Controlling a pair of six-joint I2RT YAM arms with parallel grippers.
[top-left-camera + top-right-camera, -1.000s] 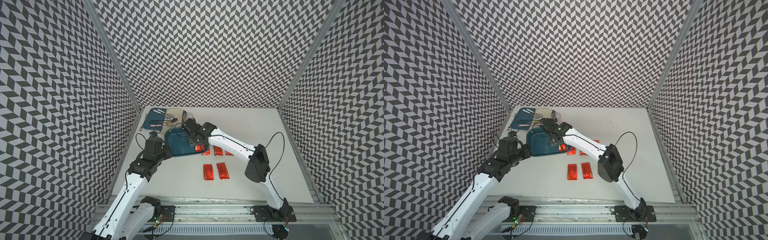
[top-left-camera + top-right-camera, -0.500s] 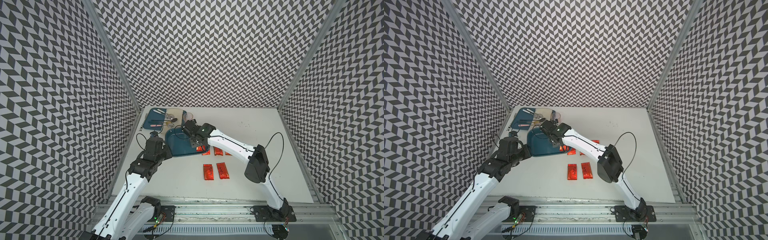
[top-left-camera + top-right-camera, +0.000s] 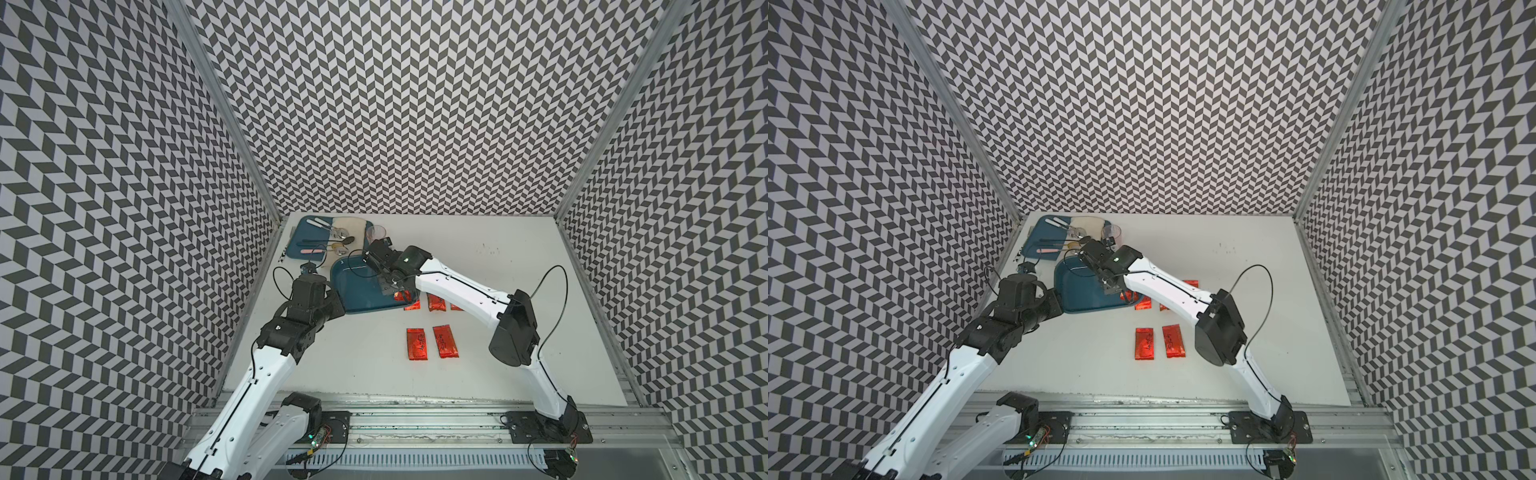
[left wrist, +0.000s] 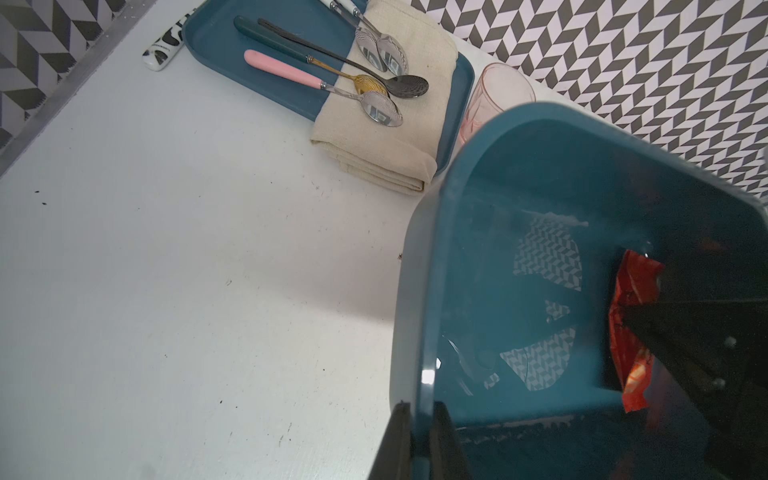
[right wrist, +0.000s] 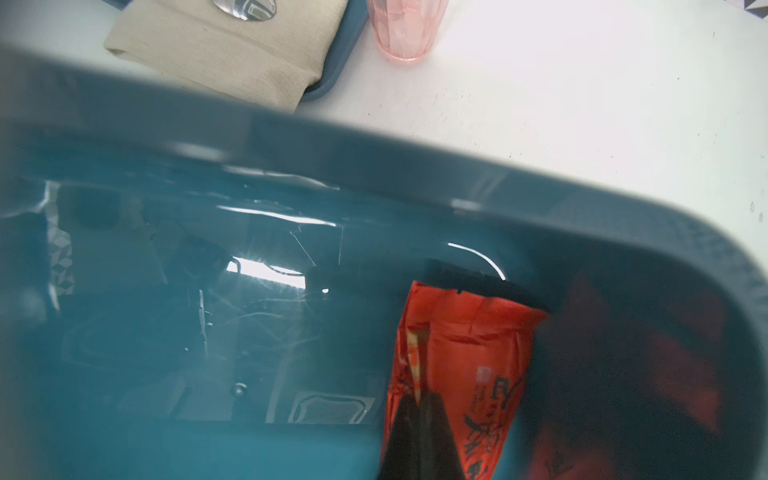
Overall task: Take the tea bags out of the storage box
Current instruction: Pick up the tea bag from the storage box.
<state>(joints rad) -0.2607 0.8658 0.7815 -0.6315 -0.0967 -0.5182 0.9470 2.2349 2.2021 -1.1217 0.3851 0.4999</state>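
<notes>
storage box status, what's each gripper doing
Left gripper shut on storage box rim. Right gripper shut on tea bag inside. Only its wall to clear.

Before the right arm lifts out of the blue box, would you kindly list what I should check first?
1. Pinch: right fingers shut on the tea bag in the box: ok.
2. Pinch firm enough to lift: cannot tell.
3. Steadying: left fingers clamp the box wall: ok.
4. Free table space beside the bags lying outside: ok.
5. Clearance: pink cup stands outside the box, off the route back: ok.
</notes>
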